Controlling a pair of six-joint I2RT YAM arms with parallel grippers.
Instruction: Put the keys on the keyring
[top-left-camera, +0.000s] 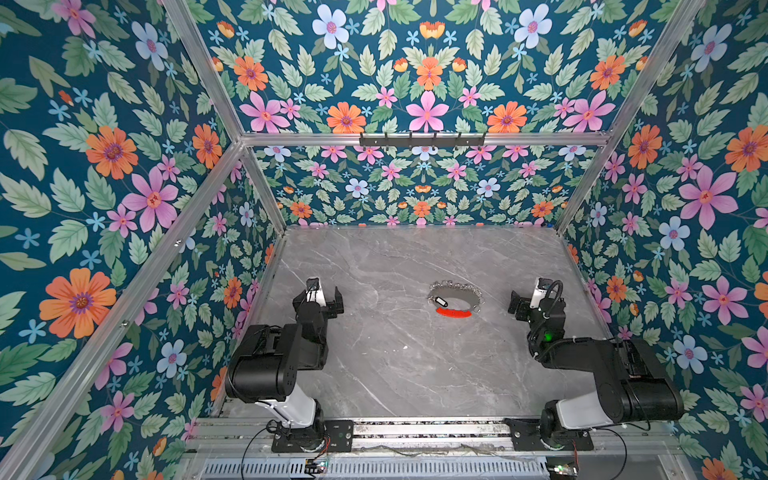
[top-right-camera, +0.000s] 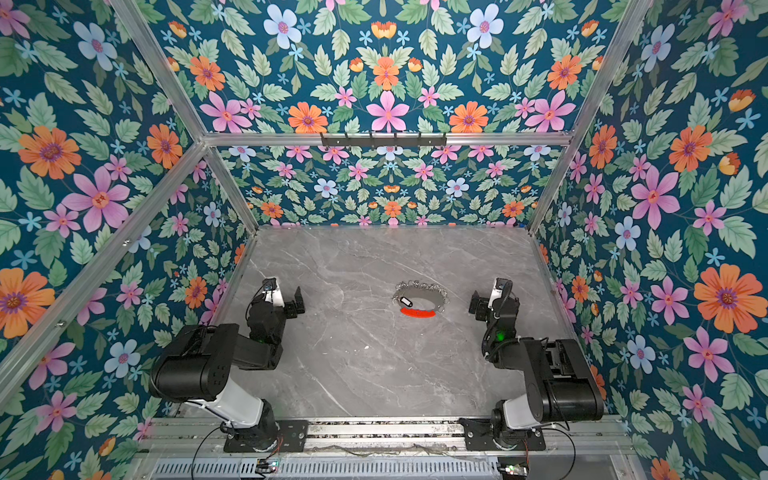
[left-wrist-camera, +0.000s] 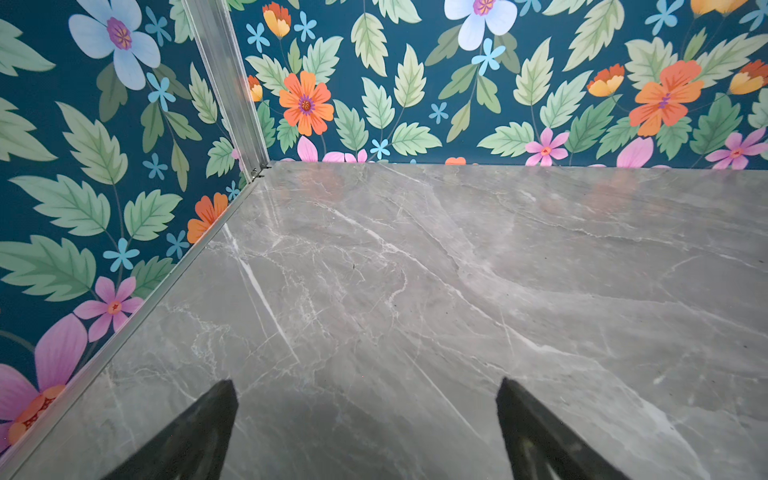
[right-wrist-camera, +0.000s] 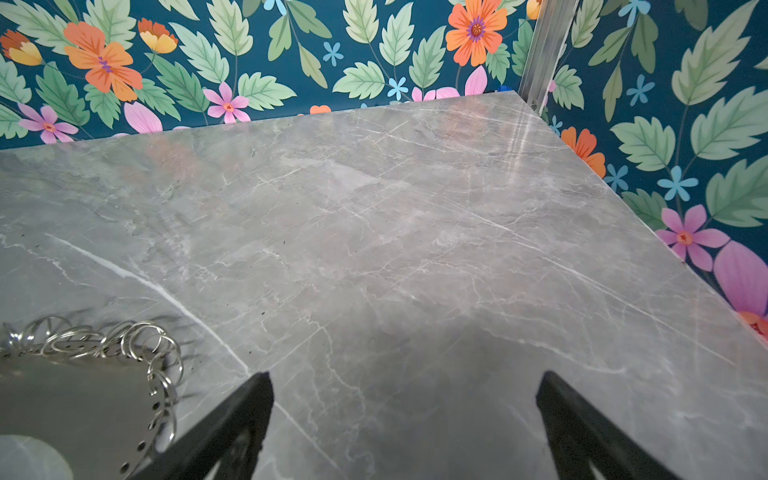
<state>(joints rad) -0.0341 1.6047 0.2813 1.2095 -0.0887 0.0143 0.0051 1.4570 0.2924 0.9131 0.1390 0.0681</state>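
Note:
The keyring (top-left-camera: 455, 286) (top-right-camera: 420, 286) lies flat on the grey marble table, right of centre. It is a large loop strung with small silver rings, with a red curved segment (top-left-camera: 454, 312) on its near side. The keys, a tiny black fob with a pale label (top-left-camera: 440, 300) (top-right-camera: 405, 300), rest inside the loop at its left. My left gripper (top-left-camera: 322, 303) (left-wrist-camera: 368, 386) hangs open over bare table, well left of the loop. My right gripper (top-left-camera: 536, 307) (right-wrist-camera: 405, 380) is open just right of it. The right wrist view catches the loop's edge (right-wrist-camera: 83, 395); the fob is out of that view.
The marble table (top-left-camera: 395, 365) is walled by floral panels on three sides, with aluminium frame posts at the corners. A black hook rail (top-left-camera: 422, 140) is mounted high on the back bar. The arm bases sit on a rail at the near edge.

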